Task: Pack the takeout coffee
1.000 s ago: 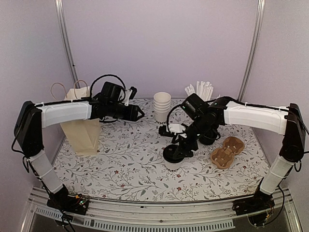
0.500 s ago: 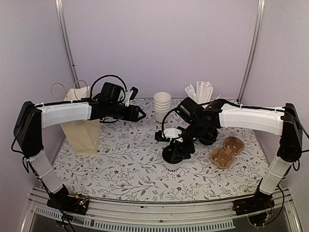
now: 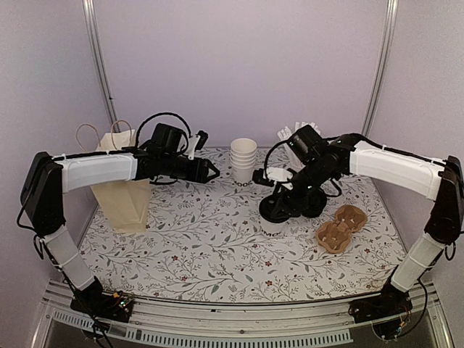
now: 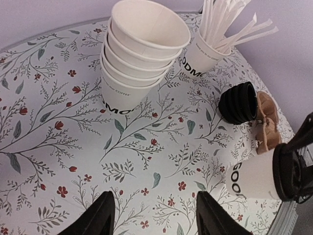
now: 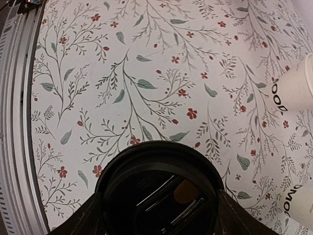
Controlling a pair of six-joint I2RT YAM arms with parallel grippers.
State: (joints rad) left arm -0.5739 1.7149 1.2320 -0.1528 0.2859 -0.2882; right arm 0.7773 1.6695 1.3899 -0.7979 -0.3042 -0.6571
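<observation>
One takeout coffee cup (image 3: pixel 271 227), white with a black lid (image 3: pixel 278 210), sits in my right gripper (image 3: pixel 281 206), which is shut around the lid's rim. In the right wrist view the lid (image 5: pixel 159 186) fills the space between the fingers (image 5: pixel 90 218). In the left wrist view the same cup (image 4: pixel 254 177) shows at the lower right. I cannot tell whether it rests on the table or hangs just above it. My left gripper (image 3: pixel 211 172) is open and empty, hovering left of the cup stack, its fingertips (image 4: pixel 103 215) wide apart over bare table.
A stack of lidless white cups (image 3: pixel 243 159) stands at the back centre. The straw cup (image 4: pixel 204 51) stands behind my right arm. A stack of black lids (image 3: pixel 314 203) and brown cardboard carriers (image 3: pixel 341 226) lie to the right. The cream paper bag (image 3: pixel 119 185) stands at the left.
My right gripper has carried the lidded cup to the right and back, closer to the lid stack and carriers. The left arm has barely moved.
</observation>
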